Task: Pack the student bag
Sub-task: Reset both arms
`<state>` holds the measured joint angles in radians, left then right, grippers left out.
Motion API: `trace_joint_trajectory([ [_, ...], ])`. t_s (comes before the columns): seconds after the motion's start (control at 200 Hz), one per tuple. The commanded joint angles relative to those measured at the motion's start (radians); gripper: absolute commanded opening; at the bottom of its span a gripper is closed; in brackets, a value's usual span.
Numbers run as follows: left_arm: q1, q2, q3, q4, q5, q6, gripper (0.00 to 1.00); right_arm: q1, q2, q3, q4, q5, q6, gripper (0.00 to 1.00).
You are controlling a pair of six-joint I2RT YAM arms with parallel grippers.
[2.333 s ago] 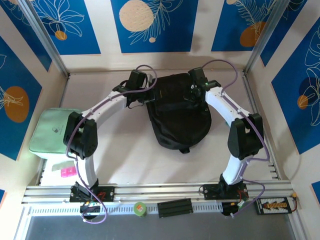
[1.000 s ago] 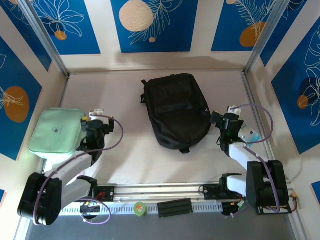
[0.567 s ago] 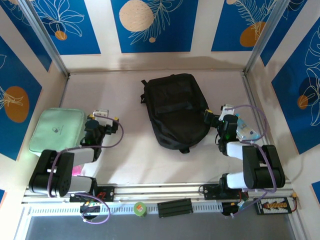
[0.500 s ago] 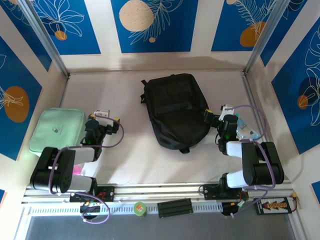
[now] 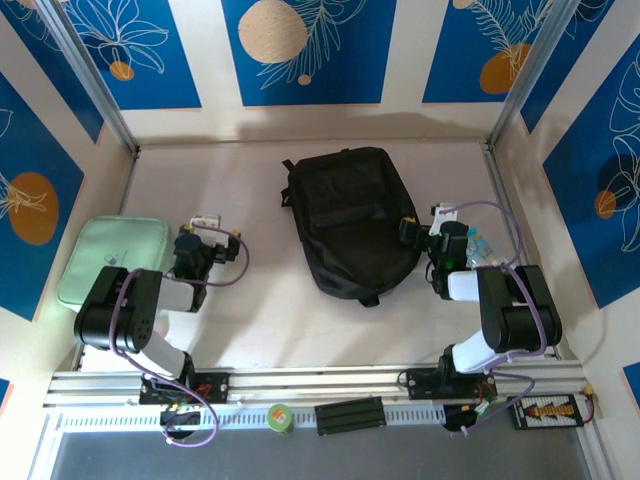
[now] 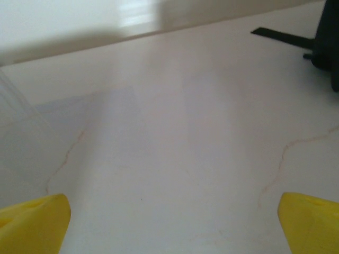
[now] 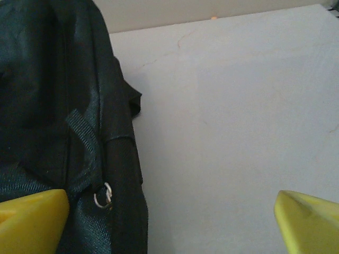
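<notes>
Surface: pale table (image 5: pixel 270 300), smooth, crossed by faint hairline veins; in the left wrist view it carries a soft sheen and a light rectangular patch.
Room: panels on three sides, blue fields with white leaf drawings and orange or peach discs (image 5: pixel 272 30), split by cream strips; metal posts stand at the back corners.
Near edge: aluminium rail (image 5: pixel 320 380) carrying both arm bases; in front of it lie a green tape roll (image 5: pixel 280 417), a black block (image 5: pixel 350 414) and a small yellow-and-black board (image 5: pixel 547 410).
Student bag (image 5: pixel 355 220): lies flat at mid-table towards the back, rounded end towards the rail; whether the zips are open cannot be told. Its side seam, strap and a small metal ring show in the right wrist view (image 7: pixel 53 106).
Mint-green pouch (image 5: pixel 110 260): flat at the left edge of the table, well apart from the bag.
Left gripper (image 5: pixel 205 222): low over bare table between pouch and bag, jaws spread wide, holding nothing; yellow tips sit at the frame corners (image 6: pixel 169 222).
Right gripper (image 5: pixel 435 215): just beside the bag's right flank, jaws spread wide, nothing clasped (image 7: pixel 169 222); contact with the fabric cannot be told.
</notes>
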<state>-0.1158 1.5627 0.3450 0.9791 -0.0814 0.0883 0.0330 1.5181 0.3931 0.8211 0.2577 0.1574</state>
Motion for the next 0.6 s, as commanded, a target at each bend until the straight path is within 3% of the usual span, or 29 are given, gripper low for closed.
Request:
trace_joint_trajectory([
  [0.0,0.019,0.005,0.025,-0.024,-0.039,-0.030,1.00,0.001,0.008,0.006,0.025,0.013,-0.026,0.99],
  [0.595,0.036,0.005,0.037,-0.050,0.022,-0.028,1.00,0.001,0.007,0.006,0.022,0.011,-0.025,0.99],
])
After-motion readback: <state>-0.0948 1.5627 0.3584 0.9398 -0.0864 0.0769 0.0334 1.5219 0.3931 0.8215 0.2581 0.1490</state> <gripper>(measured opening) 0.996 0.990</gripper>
